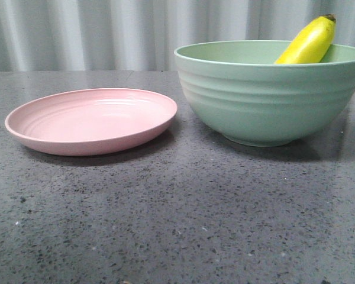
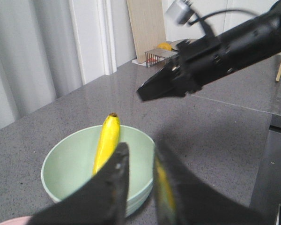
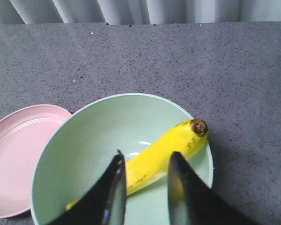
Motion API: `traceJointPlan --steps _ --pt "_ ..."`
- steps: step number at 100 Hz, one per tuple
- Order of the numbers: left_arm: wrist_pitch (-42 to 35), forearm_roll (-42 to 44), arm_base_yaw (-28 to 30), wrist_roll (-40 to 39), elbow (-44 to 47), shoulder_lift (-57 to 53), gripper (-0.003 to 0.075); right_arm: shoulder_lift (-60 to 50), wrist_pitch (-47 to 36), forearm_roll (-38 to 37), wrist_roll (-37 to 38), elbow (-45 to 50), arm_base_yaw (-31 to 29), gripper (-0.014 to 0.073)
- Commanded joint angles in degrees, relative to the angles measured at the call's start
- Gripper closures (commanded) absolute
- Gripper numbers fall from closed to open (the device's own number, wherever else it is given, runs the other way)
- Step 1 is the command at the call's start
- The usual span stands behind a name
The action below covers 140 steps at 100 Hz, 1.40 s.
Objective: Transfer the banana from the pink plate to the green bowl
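Observation:
The banana (image 1: 307,42) lies in the green bowl (image 1: 266,100), leaning on its far right rim with the dark tip sticking up over the edge. The pink plate (image 1: 89,121) sits empty to the bowl's left. No gripper shows in the front view. In the right wrist view my right gripper (image 3: 146,154) is open and empty, hanging above the banana (image 3: 178,140) in the bowl (image 3: 75,154), apart from it. In the left wrist view my left gripper (image 2: 141,147) is open and empty above the bowl's (image 2: 70,164) near rim, and the right gripper (image 2: 145,91) hovers beyond the bowl.
The dark speckled table (image 1: 177,213) carries both dishes; a grey curtain (image 1: 106,29) hangs behind it. In the left wrist view a wooden board (image 2: 147,26) and a small wire rack (image 2: 155,56) stand at the table's far end, and the table edge (image 2: 267,140) drops off on one side.

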Motion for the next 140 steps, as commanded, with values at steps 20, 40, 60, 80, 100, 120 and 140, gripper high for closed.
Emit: traceJointPlan --steps 20,40,60,80,100,120,140 --pt "-9.44 -0.63 0.12 0.02 6.83 -5.76 0.0741 -11.94 0.26 -2.11 -0.35 2.53 -0.31 0.0661" --pt "-21.44 -0.52 0.12 0.02 18.19 -11.30 0.0741 -22.73 -6.27 -2.92 -0.75 14.34 -0.31 0.0661" --pt "-31.82 -0.52 0.12 0.02 30.26 -15.52 0.0741 -34.70 -12.45 -2.92 -1.16 25.42 -0.31 0.0663" --pt "-33.75 -0.66 0.12 0.02 37.75 -18.44 0.0741 -45.32 -12.63 -3.36 -1.16 33.00 -0.31 0.0663" --pt "-34.25 -0.66 0.12 0.02 42.79 -20.78 0.0741 -53.88 -11.75 -7.02 -1.16 37.30 -0.31 0.0663" --pt "-33.88 -0.66 0.12 -0.08 44.10 -20.94 0.0741 -54.34 -10.85 -7.02 -1.16 37.90 -0.31 0.0663" --pt "-33.88 -0.66 0.12 -0.08 44.17 -20.94 0.0741 -54.34 -10.85 -7.02 -1.16 37.90 -0.31 0.0663"
